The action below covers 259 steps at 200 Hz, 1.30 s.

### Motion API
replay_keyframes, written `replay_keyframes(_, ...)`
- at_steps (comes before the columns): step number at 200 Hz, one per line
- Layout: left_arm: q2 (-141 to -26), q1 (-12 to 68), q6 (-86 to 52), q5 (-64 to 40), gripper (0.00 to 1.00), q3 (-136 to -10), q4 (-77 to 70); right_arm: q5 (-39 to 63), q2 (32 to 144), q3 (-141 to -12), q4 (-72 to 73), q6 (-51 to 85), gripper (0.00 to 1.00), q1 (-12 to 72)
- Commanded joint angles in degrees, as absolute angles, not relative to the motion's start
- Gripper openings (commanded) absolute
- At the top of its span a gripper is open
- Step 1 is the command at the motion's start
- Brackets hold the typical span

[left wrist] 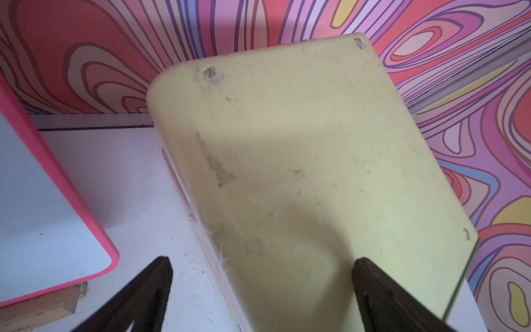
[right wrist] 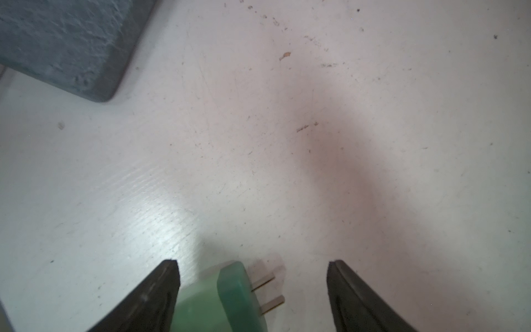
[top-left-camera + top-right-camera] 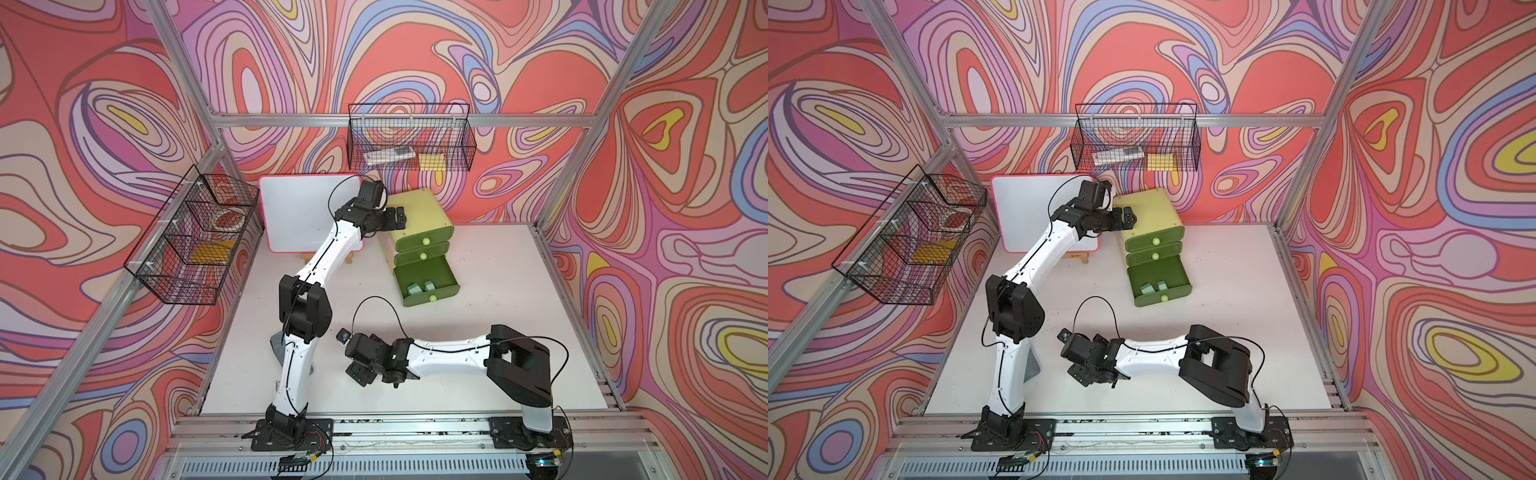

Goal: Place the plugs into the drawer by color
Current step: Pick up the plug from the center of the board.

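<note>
The drawer (image 3: 419, 216) (image 3: 1150, 214) stands at the back of the table, a pale yellow-green chest with three green fronts. Its bottom drawer (image 3: 444, 274) is pulled out, and two mint green plugs (image 3: 413, 289) (image 3: 428, 285) lie inside. My left gripper (image 3: 398, 218) (image 1: 262, 260) is open at the chest's top, one finger over the top (image 1: 287, 143) and one over the table. My right gripper (image 3: 357, 376) (image 2: 253, 262) is open low over the table. A mint green plug (image 2: 218, 299) lies between its fingers, against one finger, prongs pointing at the other. The top views hide this plug.
A pink-framed whiteboard (image 3: 299, 216) on a wooden stand leans left of the chest. Black wire baskets hang on the back wall (image 3: 409, 137) and the left wall (image 3: 195, 237). A grey pad (image 2: 57, 43) lies on the table by the left arm.
</note>
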State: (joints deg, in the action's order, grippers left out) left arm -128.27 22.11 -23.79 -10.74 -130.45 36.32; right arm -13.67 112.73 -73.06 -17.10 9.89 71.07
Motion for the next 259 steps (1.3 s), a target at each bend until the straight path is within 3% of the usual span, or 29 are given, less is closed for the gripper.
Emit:
replay_keyframes(1,-127.6,22.5,-22.5,-10.0,0.97,-130.3,39.6,-16.2,111.2,-71.9,-19.7,12.5,0.82,71.4)
replay_keyframes(137,-126.9,23.3,-22.3,-9.8,0.97,-129.3,39.0,-14.3,108.0,-66.5,-20.6,22.4,0.67,71.4)
replay_keyframes(186,-126.7,23.2,-22.2,-9.6,0.97,-129.4,39.0,-14.8,108.1,-66.5,-20.9,23.4,0.49,70.8)
replay_keyframes(259,-126.6,23.3,-22.2,-9.4,0.97,-129.1,38.9,-13.4,110.0,-67.7,-22.8,24.4,0.54,69.8)
